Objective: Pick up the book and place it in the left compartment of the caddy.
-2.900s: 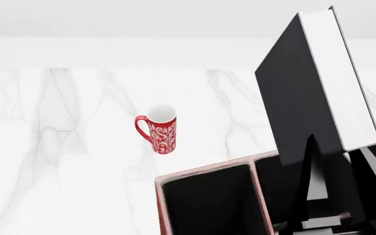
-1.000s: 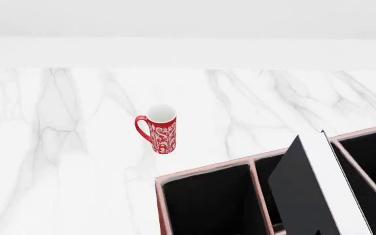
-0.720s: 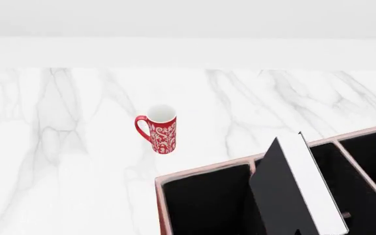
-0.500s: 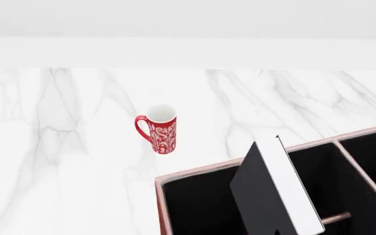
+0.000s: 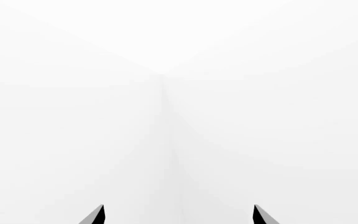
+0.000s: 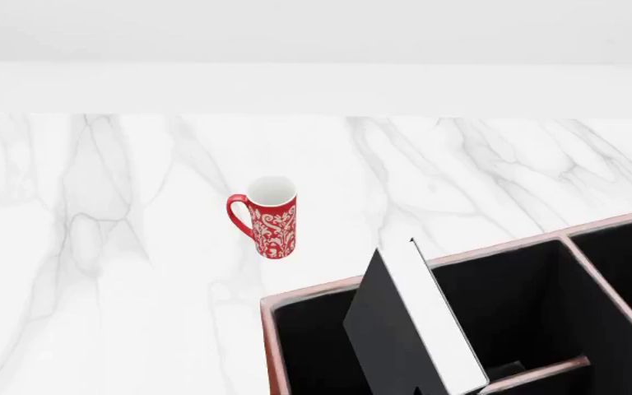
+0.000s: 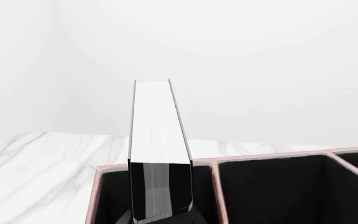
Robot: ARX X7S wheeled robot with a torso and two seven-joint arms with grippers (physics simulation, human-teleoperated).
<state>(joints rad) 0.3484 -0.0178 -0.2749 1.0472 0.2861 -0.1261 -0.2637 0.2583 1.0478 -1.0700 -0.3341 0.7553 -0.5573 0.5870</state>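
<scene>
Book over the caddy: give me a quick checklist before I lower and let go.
1. Book held upright by the right gripper: ok.
2. Book lined up over the left compartment of the caddy: ok, its lower end hangs in that bay.
3. Book clear of the divider walls: cannot tell, its lower end is cut off.
4. Red mug apart from the caddy: ok.
5. Left gripper out of the way: ok, it faces a blank wall.

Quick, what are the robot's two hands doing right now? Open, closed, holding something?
Left gripper: open, holding nothing; only its two fingertips show, set apart.
Right gripper: closed on the book, holding it upright over the caddy.
</scene>
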